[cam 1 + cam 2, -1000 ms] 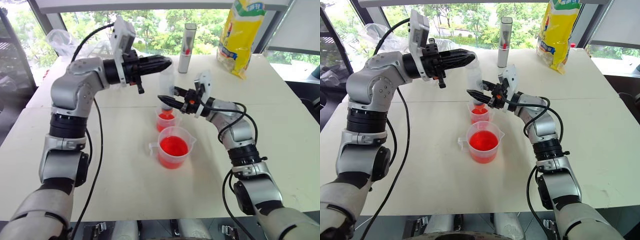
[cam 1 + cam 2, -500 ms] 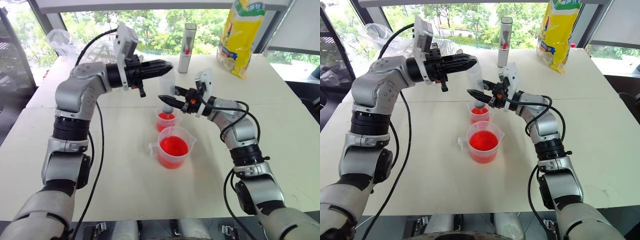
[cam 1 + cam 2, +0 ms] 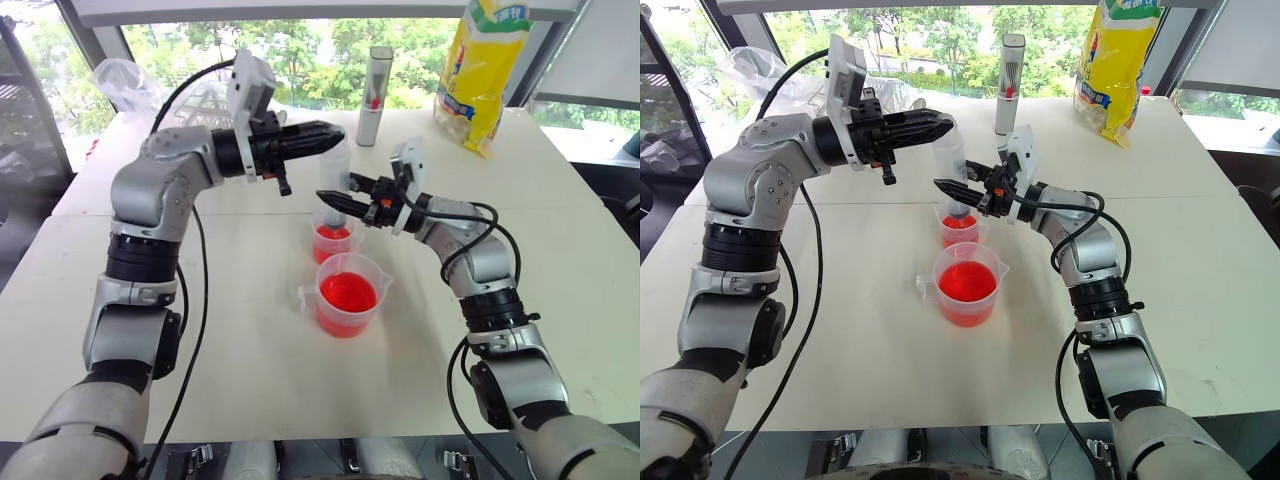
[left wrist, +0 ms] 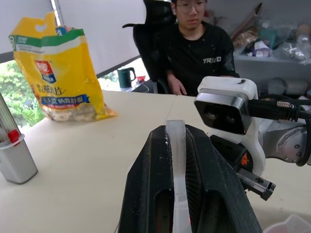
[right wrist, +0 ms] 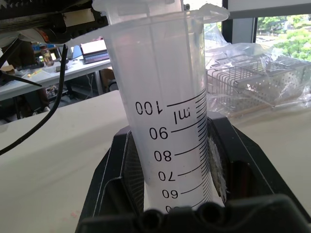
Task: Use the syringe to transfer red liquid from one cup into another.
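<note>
white table (image 3: 250, 370) | two cups (image 3: 346, 295), tube (image 3: 375, 95), yellow bag (image 3: 480, 75)

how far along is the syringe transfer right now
Both cups hold red liquid: the larger cup much, the smaller cup some, so a transfer looks partly done. In hand: the right gripper clamps the syringe barrel upright over the smaller cup, and the left gripper pinches the plunger top. The barrel looks empty.
</note>
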You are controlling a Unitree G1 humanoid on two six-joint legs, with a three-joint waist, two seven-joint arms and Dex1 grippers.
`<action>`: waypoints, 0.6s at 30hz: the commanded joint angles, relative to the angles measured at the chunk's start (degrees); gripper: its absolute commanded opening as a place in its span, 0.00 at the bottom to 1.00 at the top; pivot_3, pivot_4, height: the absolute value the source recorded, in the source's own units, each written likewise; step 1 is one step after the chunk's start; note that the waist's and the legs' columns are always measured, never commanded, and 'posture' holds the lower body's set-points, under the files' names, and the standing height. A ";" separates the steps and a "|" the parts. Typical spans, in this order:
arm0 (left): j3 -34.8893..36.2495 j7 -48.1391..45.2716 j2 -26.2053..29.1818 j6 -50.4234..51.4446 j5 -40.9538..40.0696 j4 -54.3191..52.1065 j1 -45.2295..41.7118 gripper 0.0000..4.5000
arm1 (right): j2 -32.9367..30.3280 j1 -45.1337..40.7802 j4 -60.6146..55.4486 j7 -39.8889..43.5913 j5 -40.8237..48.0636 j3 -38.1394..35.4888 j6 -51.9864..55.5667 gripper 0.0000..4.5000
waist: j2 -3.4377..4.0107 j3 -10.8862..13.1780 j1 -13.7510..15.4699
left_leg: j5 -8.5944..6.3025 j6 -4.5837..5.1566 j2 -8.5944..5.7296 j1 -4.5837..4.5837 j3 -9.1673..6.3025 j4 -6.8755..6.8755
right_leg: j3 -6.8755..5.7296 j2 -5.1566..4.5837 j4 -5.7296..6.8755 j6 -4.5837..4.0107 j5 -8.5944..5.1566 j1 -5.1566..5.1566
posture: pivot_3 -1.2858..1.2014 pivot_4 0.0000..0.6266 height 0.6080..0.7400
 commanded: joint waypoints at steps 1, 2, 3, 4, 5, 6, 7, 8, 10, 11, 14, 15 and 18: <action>-2.21 -0.76 0.33 1.60 0.91 -0.73 0.94 0.01 | 0.08 -3.23 -4.50 -0.30 2.51 -3.01 -1.29 0.32 | 0.00 0.00 0.00 | 0.00 0.00 0.00 0.00 0.00 0.00 | 0.00 0.00 0.00 0.00 0.00 0.00 | 0.52 0.24 1.00; -1.92 -0.81 0.52 1.91 0.57 -1.02 0.84 0.01 | 0.05 -3.10 -4.55 -0.20 2.49 -2.92 -1.22 0.32 | 0.00 0.00 -0.01 | 0.00 0.00 0.00 0.00 0.00 0.00 | 0.00 0.00 0.00 0.00 0.00 0.00 | 0.52 0.24 1.00; -1.77 -0.84 0.60 2.13 0.36 -1.16 0.76 0.01 | 0.02 -3.06 -4.56 -0.12 2.51 -2.90 -1.18 0.32 | 0.00 0.00 -0.01 | 0.00 0.00 0.00 0.00 0.00 0.00 | 0.00 0.00 0.00 0.00 0.00 0.00 | 0.52 0.24 1.00; -1.44 -0.60 0.58 2.40 0.11 -1.22 0.59 0.01 | 0.00 -3.04 -4.56 -0.10 2.49 -2.90 -1.15 0.32 | 0.00 0.00 0.00 | 0.00 0.00 0.00 0.00 0.00 0.00 | 0.00 0.00 0.00 0.00 0.00 0.00 | 0.52 0.24 1.00; -1.03 -0.31 0.56 2.78 -0.19 -1.22 0.34 0.09 | -0.02 -3.05 -4.54 -0.05 2.47 -2.90 -1.13 0.32 | 0.00 0.00 0.00 | 0.00 0.00 0.00 0.00 0.00 0.00 | 0.00 0.00 0.00 0.00 0.00 0.00 | 0.52 0.24 1.00; -0.65 -0.24 0.56 3.23 -0.58 -1.29 0.16 0.20 | -0.03 -3.07 -4.51 -0.02 2.45 -2.90 -1.10 0.32 | 0.00 0.00 0.01 | 0.00 0.00 0.00 0.00 0.00 0.00 | 0.00 0.00 0.00 0.00 0.00 0.00 | 0.52 0.24 1.00; -0.32 -0.28 0.64 3.64 -0.91 -1.44 0.02 0.26 | -0.06 -3.09 -4.50 -0.01 2.45 -2.87 -1.09 0.32 | 0.00 0.00 0.02 | 0.00 0.00 0.00 0.00 0.00 0.00 | 0.00 0.00 0.00 0.00 0.00 0.00 | 0.52 0.24 1.00; 0.01 -0.49 0.77 4.12 -1.35 -1.72 -0.05 0.37 | -0.08 -3.10 -4.49 0.00 2.45 -2.87 -1.08 0.32 | 0.00 0.00 0.01 | 0.00 0.00 0.00 -0.02 -0.02 0.01 | 0.00 0.00 0.00 0.00 0.00 0.00 | 0.52 0.24 1.00; 0.57 -0.53 0.94 4.41 -1.80 -2.32 -0.17 0.58 | -0.11 -3.10 -4.52 0.06 2.47 -2.87 -1.01 0.32 | 0.00 0.00 0.00 | 0.00 0.00 0.00 -0.01 -0.01 0.00 | -0.01 0.00 0.00 0.00 0.00 0.00 | 0.52 0.24 1.00; 0.97 0.12 0.88 4.32 -1.74 -2.36 -0.37 0.68 | -0.11 -3.08 -4.55 0.10 2.44 -2.87 -0.99 0.32 | 0.00 0.00 -0.01 | 0.00 0.00 0.00 -0.02 -0.02 0.00 | -0.01 0.00 0.00 0.00 0.00 0.00 | 0.52 0.24 1.00; 2.35 0.81 1.20 4.58 -2.54 -2.64 -0.73 0.99 | -0.07 -3.01 -4.73 0.14 2.41 -2.87 -0.85 0.32 | 0.04 0.02 -0.06 | 0.00 0.00 0.01 -0.01 -0.01 0.00 | 0.00 0.00 0.00 0.00 0.00 -0.01 | 0.52 0.24 1.00; 2.79 0.82 1.51 4.83 -2.88 -2.88 -0.71 0.99 | -0.04 -3.00 -4.81 0.13 2.41 -2.90 -0.77 0.32 | 0.03 0.02 -0.04 | 0.00 0.00 0.01 -0.01 -0.02 0.00 | 0.00 0.01 0.00 0.00 0.00 -0.01 | 0.52 0.24 1.00; 3.72 1.33 2.38 5.46 -3.34 -3.41 -0.60 0.99 | -0.03 -2.91 -5.11 0.06 2.48 -2.89 -0.56 0.32 | 0.03 0.02 -0.04 | 0.00 0.00 0.01 -0.01 -0.02 0.00 | 0.00 0.00 0.00 0.00 0.00 -0.01 | 0.52 0.24 1.00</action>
